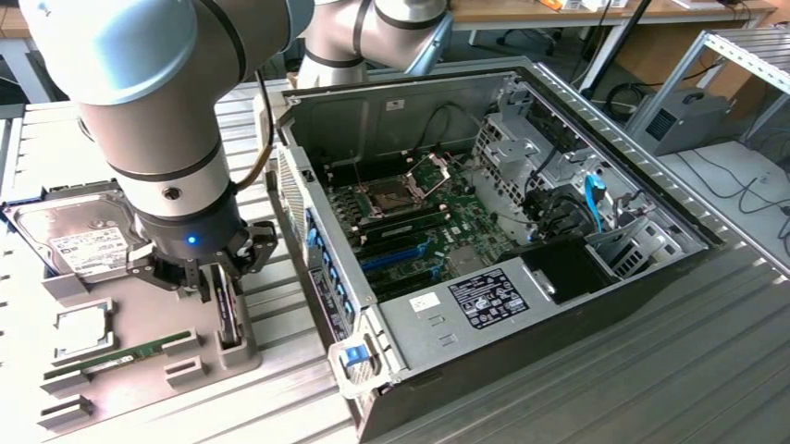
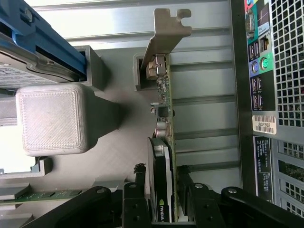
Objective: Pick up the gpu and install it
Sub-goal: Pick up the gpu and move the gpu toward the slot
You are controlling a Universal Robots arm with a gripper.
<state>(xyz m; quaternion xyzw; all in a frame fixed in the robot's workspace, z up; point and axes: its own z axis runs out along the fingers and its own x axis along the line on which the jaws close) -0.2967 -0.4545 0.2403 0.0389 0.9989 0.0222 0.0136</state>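
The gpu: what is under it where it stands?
Under the gpu is the grey holder tray, whose end post holds its bracket. The gripper is open around the card. Its bottom edge is covered by the holder tray.
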